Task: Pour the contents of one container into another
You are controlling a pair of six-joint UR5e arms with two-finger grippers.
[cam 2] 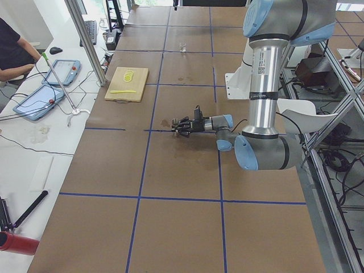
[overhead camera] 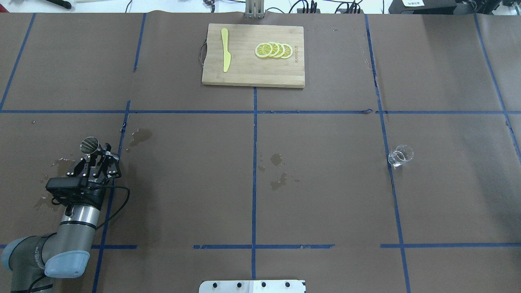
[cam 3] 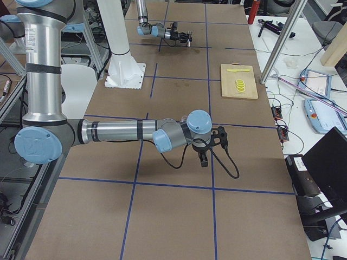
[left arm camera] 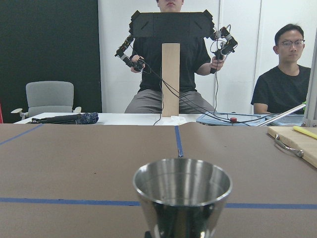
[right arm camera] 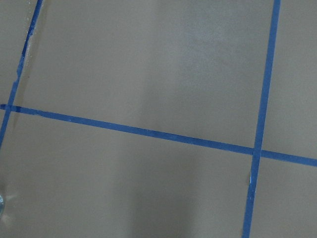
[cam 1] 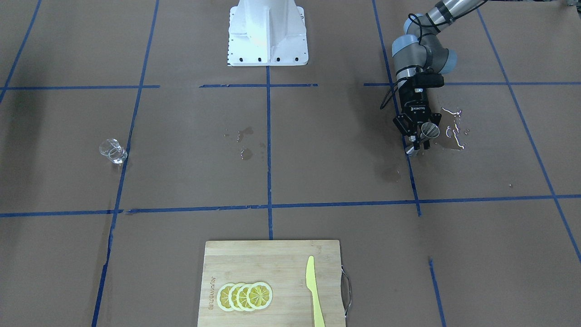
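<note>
The left arm reaches low over its own side of the worktop (cam 1: 317,159). Its gripper (cam 1: 420,136) is closing around the narrow waist of the steel jigger (cam 1: 428,130). In the left wrist view the jigger sits upright, mouth up, just above the paper; whether it holds any liquid cannot be told. The right arm bends down over the opposite half, and its gripper (cam 3: 205,157) shows only in the side view, so I cannot tell how far open it is. The glass measuring cup (cam 1: 113,151) stands alone on the robot's right side, well apart from both grippers and from the jigger.

The pour has probably not begun: the receiver is just being gripped, the source is untouched. Next, the right gripper would need to close on the cup and carry it across. Its lip then has to line up over the jigger's small mouth before tipping slowly.

Brown paper gridded with blue tape covers the worktop. A bamboo cutting board (cam 1: 272,263) lies at the operators' edge with a yellow knife (cam 1: 314,290) and fanned lemon slices (cam 1: 245,296). A puddle (cam 1: 454,129) glints just beside the jigger, and damp marks (cam 1: 245,147) spot the centre. Beyond the worktop, one person (left arm camera: 285,84) sits and another (left arm camera: 171,59) holds control handles.
</note>
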